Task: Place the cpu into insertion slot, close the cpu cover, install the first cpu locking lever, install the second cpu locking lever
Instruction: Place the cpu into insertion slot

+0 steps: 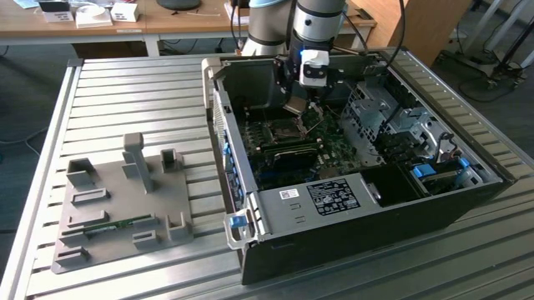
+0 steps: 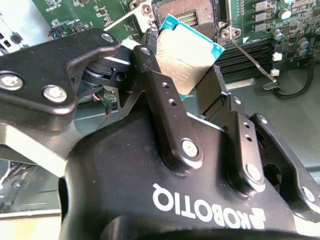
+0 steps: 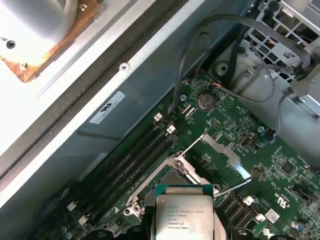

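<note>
My gripper [image 1: 297, 105] reaches down into the open computer case [image 1: 334, 219], shut on the cpu. In the second wrist view the cpu [image 2: 189, 54] is tilted, its teal-edged underside showing between the two black fingers [image 2: 166, 102]. In the first wrist view the cpu [image 3: 186, 216] shows its silvery top and hangs just above the insertion slot [image 3: 172, 176]. That same insertion slot [image 2: 187, 11] lies open on the green board. The cpu cover [image 3: 223, 150] stands swung up beside the slot. Two thin wire levers [image 3: 192, 145] stick up, released.
Long black memory slots [image 3: 132, 157] run beside the socket. Grey cables [image 3: 232, 85] and a metal drive cage [image 1: 379, 112] lie nearby, inside the case walls. A grey parts fixture [image 1: 117, 206] sits on the slatted metal table [image 1: 125, 94] at the exterior view's left.
</note>
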`<act>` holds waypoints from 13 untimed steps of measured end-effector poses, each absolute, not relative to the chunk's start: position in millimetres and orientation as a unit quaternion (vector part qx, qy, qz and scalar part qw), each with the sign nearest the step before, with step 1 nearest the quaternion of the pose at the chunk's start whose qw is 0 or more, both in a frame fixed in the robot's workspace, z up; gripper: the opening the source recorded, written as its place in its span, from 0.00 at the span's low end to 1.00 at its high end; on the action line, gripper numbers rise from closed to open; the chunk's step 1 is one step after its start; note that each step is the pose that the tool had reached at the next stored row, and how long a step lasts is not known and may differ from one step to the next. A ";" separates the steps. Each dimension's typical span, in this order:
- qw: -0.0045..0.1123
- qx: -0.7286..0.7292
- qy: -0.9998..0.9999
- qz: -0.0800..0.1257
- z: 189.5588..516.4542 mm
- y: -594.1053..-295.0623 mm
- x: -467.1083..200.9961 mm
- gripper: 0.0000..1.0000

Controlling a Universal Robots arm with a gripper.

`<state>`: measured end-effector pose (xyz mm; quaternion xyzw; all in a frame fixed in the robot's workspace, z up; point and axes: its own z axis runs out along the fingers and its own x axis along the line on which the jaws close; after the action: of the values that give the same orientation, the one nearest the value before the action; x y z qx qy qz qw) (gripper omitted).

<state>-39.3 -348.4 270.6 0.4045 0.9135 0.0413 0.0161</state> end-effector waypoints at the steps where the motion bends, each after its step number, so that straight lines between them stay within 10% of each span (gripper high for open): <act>1: 0.016 0.410 0.911 0.041 270.5 -348.4 -39.3 0.54; 13: 0.017 0.431 0.901 0.041 270.5 -348.4 -39.3 0.54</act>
<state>-39.3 -348.4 270.5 0.4314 0.9011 0.0408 0.0174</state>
